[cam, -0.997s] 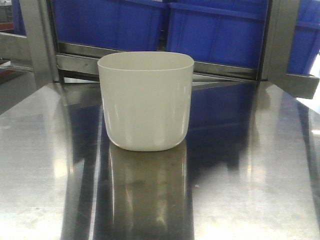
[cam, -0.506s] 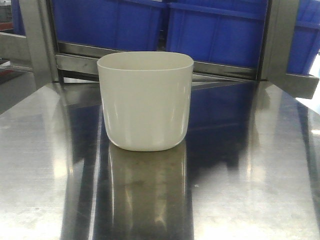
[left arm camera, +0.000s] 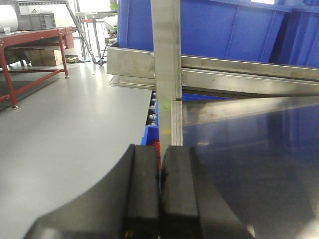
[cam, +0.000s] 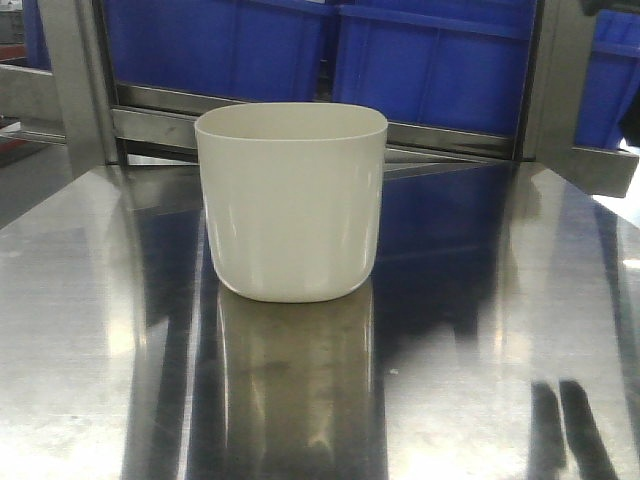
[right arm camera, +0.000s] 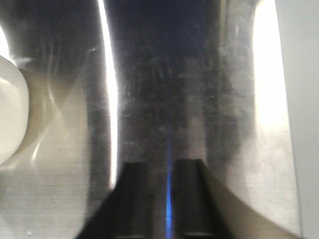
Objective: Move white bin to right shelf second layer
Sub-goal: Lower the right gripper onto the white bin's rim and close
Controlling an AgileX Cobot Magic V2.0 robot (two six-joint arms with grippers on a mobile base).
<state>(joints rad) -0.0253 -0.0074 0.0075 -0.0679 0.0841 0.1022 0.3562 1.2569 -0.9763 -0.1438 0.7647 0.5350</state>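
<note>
Item 1: white bin (cam: 291,200)
Handling, as I judge it: thin plastic and seemingly empty, so light, and stiff enough to carry by 1 wall. The gloss makes it slippery and the walls taper downward, so a pinch across the outside would likely slide. I would take it at the rim on the 3 o'clock side, with 1 finger inside and 1 outside. Not fragile, though easily tipped.
Look: cream-white, smooth, rounded-square rim, rounded base, no handles or marks, upright with mouth up.
Place: middle of the steel tabletop (cam: 90,330), touched by nothing. Blue crates (cam: 430,60) stand behind it at 12 o'clock. In the right wrist view its edge shows at 9 o'clock.
Item 2: left gripper (left arm camera: 160,152) — jaws pressed together, holding nothing, aimed along the tabletop's edge toward a rack upright (left arm camera: 167,50).
Item 3: right gripper (right arm camera: 160,172) — blurred, jaws a little apart with nothing between them, over bare steel, well apart from the bin.
Item 4: right shelf second layer, which I cannot pick out in these views
</note>
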